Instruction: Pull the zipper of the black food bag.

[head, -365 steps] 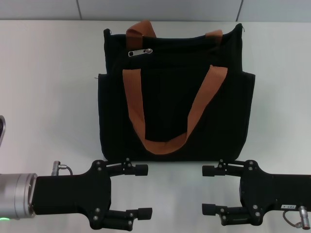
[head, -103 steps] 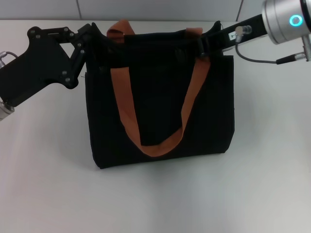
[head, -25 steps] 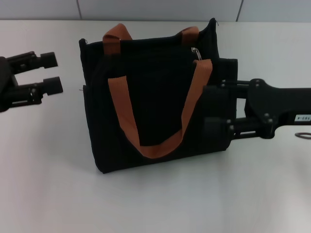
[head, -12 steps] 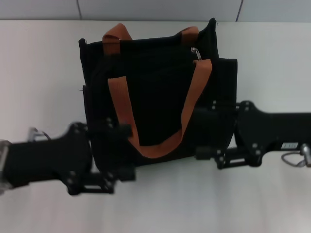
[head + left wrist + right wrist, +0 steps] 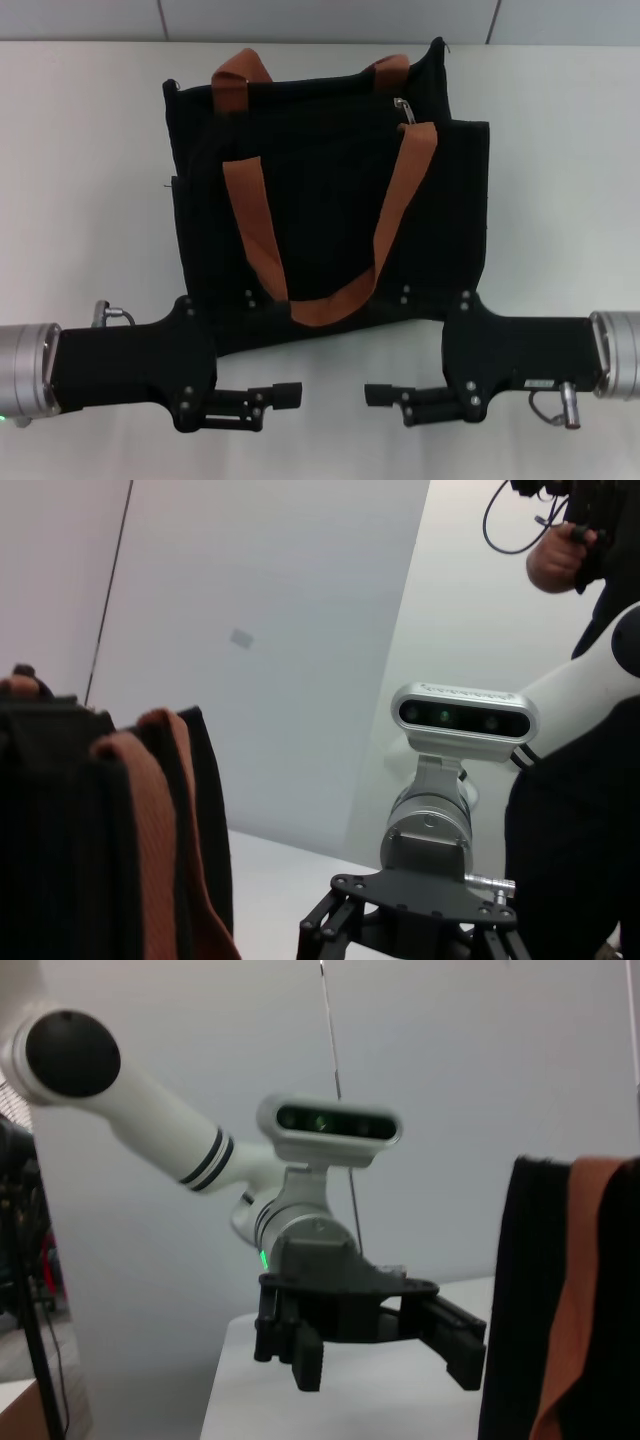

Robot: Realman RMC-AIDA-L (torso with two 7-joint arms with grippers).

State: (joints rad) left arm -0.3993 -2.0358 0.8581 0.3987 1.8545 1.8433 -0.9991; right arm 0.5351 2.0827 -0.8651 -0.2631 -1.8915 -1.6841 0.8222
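Two grippers, head view: left gripper [image 5: 285, 350] and right gripper [image 5: 385, 350] below black food bag [image 5: 330, 190], fingers spread, holding nothing. Zipper [image 5: 404, 108] at bag's top, right end. Right wrist view: left gripper facing, fingers apart, beside bag.

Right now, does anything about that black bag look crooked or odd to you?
Slightly. The black food bag sits askew on the table, its top right corner poking up above the rest. The zipper sits near that corner. Nothing spilled or torn.
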